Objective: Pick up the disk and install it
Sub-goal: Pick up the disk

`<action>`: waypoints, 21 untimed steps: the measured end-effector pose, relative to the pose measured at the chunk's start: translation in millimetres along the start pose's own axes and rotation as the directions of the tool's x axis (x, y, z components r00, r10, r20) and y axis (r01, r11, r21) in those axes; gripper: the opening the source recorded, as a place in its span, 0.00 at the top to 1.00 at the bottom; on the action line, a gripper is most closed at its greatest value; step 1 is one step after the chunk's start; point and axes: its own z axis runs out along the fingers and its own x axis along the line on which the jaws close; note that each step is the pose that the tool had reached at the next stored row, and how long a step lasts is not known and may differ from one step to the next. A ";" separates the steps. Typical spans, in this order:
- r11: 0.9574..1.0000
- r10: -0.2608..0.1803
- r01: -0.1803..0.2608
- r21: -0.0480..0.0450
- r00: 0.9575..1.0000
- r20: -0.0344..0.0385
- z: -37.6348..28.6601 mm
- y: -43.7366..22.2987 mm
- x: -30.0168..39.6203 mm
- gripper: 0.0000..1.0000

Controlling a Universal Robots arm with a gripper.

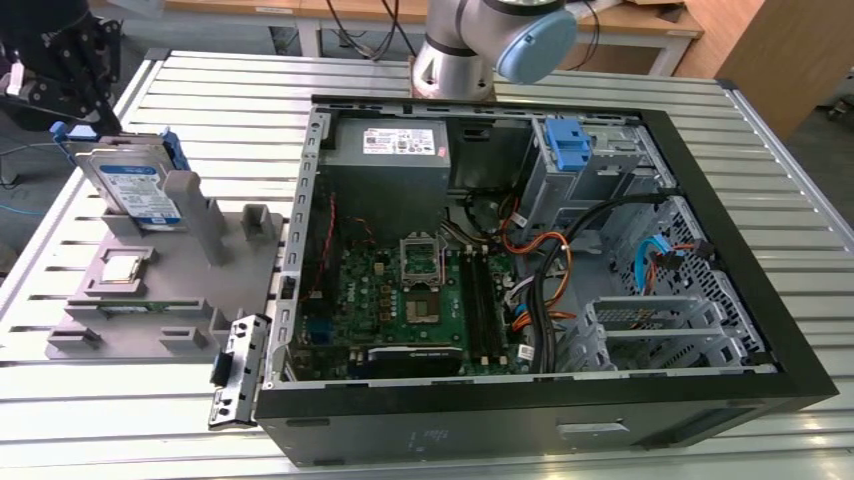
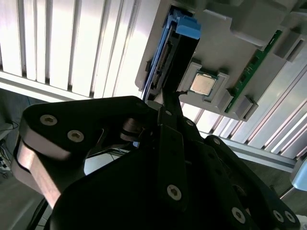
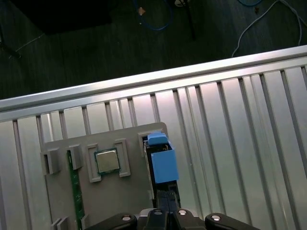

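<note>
The disk (image 1: 134, 185), a silver-grey drive with a white-and-blue label in a blue carrier, stands on edge in a slot of the grey fixture (image 1: 147, 300) at the exterior view's left. My black gripper (image 1: 87, 125) hangs right at its upper far corner. In the first wrist view the gripper (image 3: 165, 195) sits just over the carrier's blue end tab (image 3: 163, 163), with its fingertips drawn together. The second wrist view puts the gripper (image 2: 170, 96) against the disk's (image 2: 165, 52) dark edge. It pinches no part of the disk.
An open computer case (image 1: 747, 250) lies on the slatted metal table (image 1: 200, 80), with a blue bracket (image 1: 567, 145) in its drive bay. The fixture also carries a small square chip (image 1: 123, 266) and a green memory stick (image 3: 73, 191). The arm's base (image 1: 454, 50) stands behind the case.
</note>
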 end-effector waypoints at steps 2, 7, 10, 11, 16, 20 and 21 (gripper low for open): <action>1.000 -0.001 0.001 0.000 1.000 0.000 0.5 -0.1 0.1 0.89; 1.000 -0.007 0.007 0.000 1.000 0.000 1.8 -0.2 0.1 0.89; 1.000 -0.007 0.007 0.000 1.000 0.000 1.8 -0.2 0.1 0.89; 1.000 -0.007 0.007 0.000 1.000 0.000 1.7 -0.1 0.1 0.89; 1.000 -0.007 0.007 0.000 1.000 0.000 -0.6 0.0 0.0 0.89; 1.000 -0.012 0.012 0.000 1.000 0.000 -0.3 -0.1 0.0 0.89; 1.000 -0.013 0.013 0.000 1.000 -0.001 -0.2 -0.1 0.0 0.89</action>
